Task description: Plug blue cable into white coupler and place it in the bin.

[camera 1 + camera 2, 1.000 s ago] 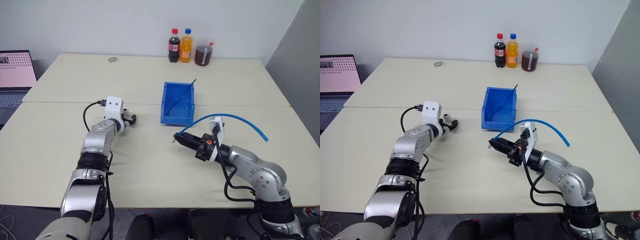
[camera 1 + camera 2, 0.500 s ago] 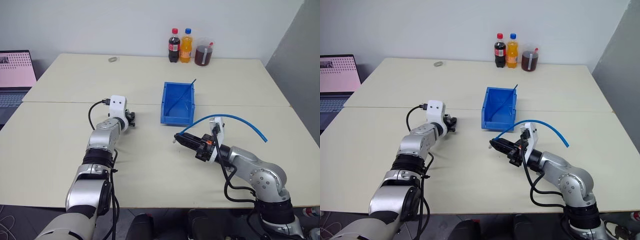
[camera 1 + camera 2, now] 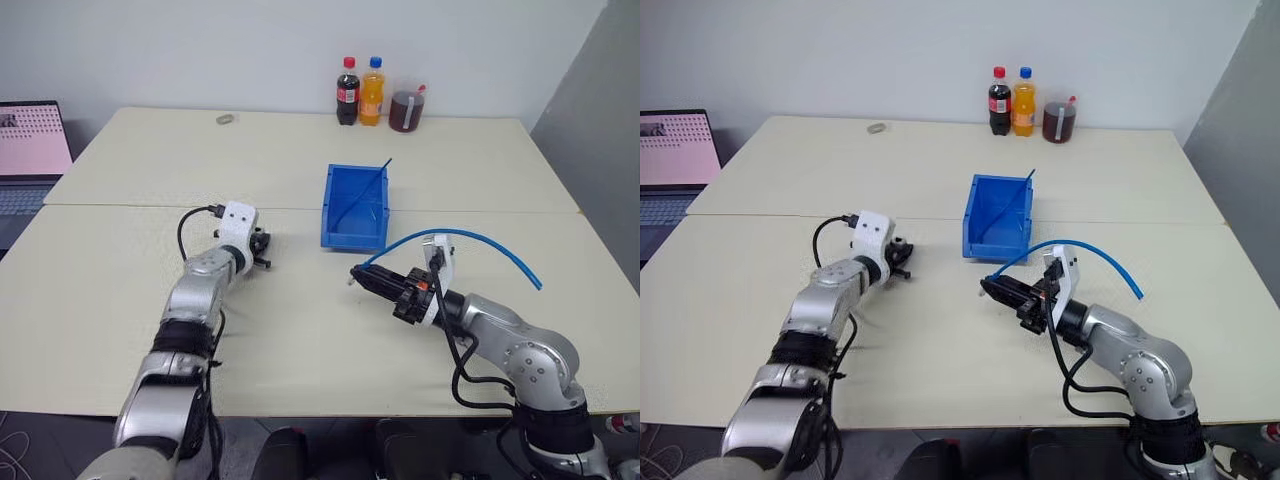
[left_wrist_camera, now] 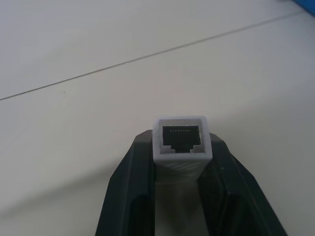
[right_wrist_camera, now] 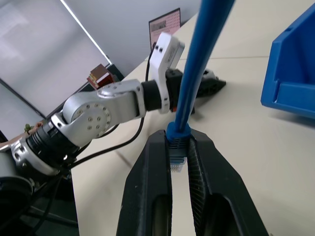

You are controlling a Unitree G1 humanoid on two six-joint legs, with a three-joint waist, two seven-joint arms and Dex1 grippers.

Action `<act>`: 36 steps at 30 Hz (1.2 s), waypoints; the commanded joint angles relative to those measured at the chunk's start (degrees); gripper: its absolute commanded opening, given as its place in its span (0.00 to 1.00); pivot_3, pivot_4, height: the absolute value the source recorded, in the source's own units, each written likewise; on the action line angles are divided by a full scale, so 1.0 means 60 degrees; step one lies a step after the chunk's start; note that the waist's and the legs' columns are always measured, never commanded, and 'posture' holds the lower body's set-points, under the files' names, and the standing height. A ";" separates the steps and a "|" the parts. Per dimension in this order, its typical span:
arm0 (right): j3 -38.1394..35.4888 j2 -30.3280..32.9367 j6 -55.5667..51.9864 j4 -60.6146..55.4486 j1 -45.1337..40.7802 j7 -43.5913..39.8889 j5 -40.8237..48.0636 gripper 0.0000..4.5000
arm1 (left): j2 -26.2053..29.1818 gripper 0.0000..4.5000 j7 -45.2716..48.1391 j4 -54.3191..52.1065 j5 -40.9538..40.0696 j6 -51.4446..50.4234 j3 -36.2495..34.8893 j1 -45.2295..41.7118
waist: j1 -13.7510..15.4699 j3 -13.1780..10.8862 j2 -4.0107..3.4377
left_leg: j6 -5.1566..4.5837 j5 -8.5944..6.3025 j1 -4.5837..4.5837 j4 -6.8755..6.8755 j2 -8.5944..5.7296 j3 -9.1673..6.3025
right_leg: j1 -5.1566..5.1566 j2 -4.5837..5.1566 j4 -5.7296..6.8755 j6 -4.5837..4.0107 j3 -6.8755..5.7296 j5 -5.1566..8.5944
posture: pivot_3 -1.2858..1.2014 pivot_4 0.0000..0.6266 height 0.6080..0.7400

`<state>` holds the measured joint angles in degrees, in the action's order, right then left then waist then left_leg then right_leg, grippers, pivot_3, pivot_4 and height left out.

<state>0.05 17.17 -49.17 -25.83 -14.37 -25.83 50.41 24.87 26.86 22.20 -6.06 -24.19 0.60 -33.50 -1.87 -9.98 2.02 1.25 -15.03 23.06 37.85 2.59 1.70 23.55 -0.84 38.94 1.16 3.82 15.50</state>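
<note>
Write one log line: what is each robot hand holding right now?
left gripper: shut on white coupler | right gripper: shut on blue cable | bin: waiting

White coupler (image 4: 180, 142), light-blue cable (image 3: 470, 236), blue bin (image 3: 355, 207), beige table (image 3: 300, 150).

Bright, even indoor light, soft faint shadows; left wrist view slightly blurred.

No text, label, brand name, number or sign can be read. The labels on the two bottles (image 3: 359, 92) and the laptop screen (image 3: 33, 135) show marks too small to make out.
</note>
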 commanded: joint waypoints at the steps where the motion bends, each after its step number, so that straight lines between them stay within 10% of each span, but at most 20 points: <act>1: -0.0236 0.0488 0.0247 -0.0831 0.0317 -0.0294 0.0035 0.03 | 0.0800 0.18 0.2523 -0.2492 -0.0598 -0.0296 0.1012 0.0790 | -0.0001 0.0000 0.0000 | 0.0001 0.0000 0.0001 0.0000 -0.0001 0.0000 | 0.0000 0.0001 -0.0001 0.0000 -0.0001 0.0000 | 0.52 0.24 1.00; 9: 0.0916 0.1698 0.0960 -0.1441 0.0970 -0.1212 -0.1301 0.03 | 0.2374 0.18 0.6210 -0.3978 -0.0102 0.1147 0.3077 0.0964 | 0.0010 -0.0001 -0.0001 | -0.0001 0.0000 -0.0008 0.0002 0.0001 -0.0007 | -0.0006 -0.0008 -0.0006 0.0034 0.0024 0.0033 | 0.52 0.24 1.00; 36: 0.3783 -0.0169 0.5046 0.3144 -0.1402 -0.2570 -0.5750 0.03 | 0.1751 0.18 0.7626 -0.1865 0.1128 0.2621 0.4192 0.0075 | 0.0038 0.0010 0.0005 | -0.0007 0.0000 -0.0017 0.0020 -0.0002 -0.0008 | -0.0019 -0.0017 0.0001 0.0027 -0.0005 0.0029 | 0.52 0.24 1.00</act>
<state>22.70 16.69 -21.74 -7.71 -21.83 -40.34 17.09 35.16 71.12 9.76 -0.94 -8.53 24.23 -33.78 -1.65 -9.92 2.05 1.21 -15.02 22.96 37.97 2.59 1.65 23.44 -0.94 38.95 1.32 3.79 15.67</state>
